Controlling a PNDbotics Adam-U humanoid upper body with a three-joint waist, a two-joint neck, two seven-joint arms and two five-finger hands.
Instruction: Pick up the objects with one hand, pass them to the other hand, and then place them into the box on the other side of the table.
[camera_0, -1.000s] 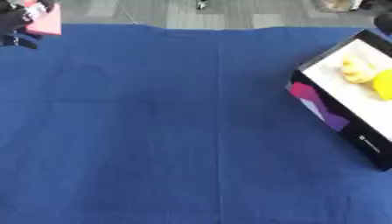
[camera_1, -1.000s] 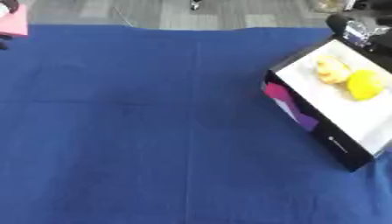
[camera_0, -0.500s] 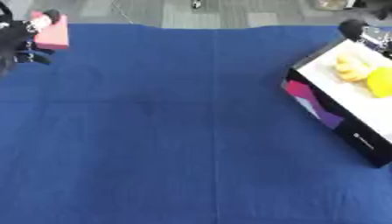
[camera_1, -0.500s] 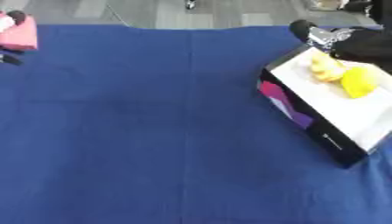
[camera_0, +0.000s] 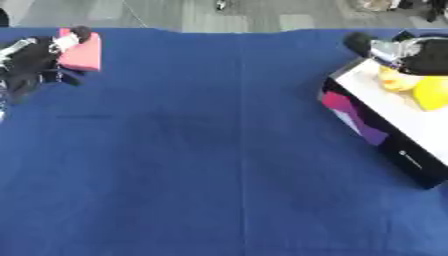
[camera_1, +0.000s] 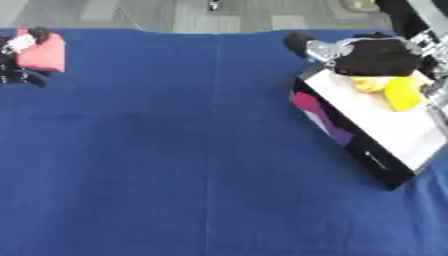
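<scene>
Blue cloth surface (camera_0: 219, 150), pink block (camera_0: 81, 52) at far left clamped in left robot hand (camera_0: 35, 57), right robot hand (camera_1: 372, 55) over box (camera_1: 385, 135) at right, finger state unclear, yellow objects (camera_1: 394, 90) inside box.

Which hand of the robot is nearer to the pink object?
Left. The left hand is curled round the pink object at the table's far left. The right hand is far across, over the box on the right.

You have bare blue cloth (camera_0: 201, 150) across the whole middle — only the box (camera_1: 367, 125) at the right edge and the pink object (camera_0: 80, 52) far left interrupt it.
</scene>
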